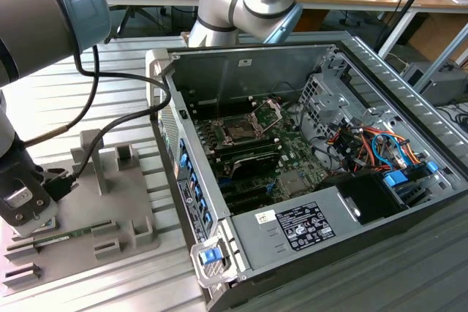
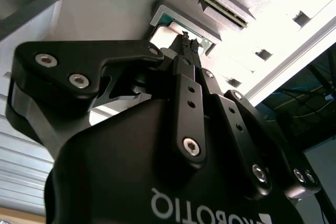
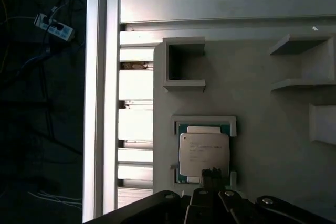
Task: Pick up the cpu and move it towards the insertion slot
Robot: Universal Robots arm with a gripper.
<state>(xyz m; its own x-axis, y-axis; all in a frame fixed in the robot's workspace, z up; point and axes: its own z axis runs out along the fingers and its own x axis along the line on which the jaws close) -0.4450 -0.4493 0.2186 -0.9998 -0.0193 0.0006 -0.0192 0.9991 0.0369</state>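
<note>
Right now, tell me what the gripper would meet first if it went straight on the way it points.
Most likely the cpu, lying in its grey holder just ahead of the gripper; the gap is unclear.

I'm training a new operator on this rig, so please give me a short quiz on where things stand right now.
1. True or false: the cpu sits in the slot.
2. Fill in: in the exterior view, the grey plate lies to the ___ of the case.
3. The tool is nearest to: A the cpu; B the slot; C the inside of the case.

Key: 1 false, the cpu lies in a recess of the plate. 2 left. 3 A.
</note>
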